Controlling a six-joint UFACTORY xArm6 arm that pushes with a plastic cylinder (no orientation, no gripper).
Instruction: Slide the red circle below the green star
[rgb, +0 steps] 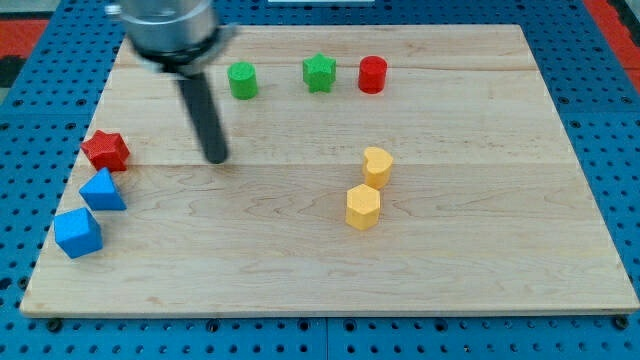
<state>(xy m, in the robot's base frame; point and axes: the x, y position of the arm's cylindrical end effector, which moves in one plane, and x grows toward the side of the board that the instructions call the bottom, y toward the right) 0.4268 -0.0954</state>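
Note:
The red circle stands near the view's top, just right of the green star, with a small gap between them. My tip rests on the board well to the left and below both, about a hand's width right of the red star. The rod rises from the tip up and to the left, out of the view's top. The tip touches no block.
A green circle stands left of the green star. A yellow heart and a yellow hexagon sit right of centre. A blue triangle and a blue cube lie at the left edge of the wooden board.

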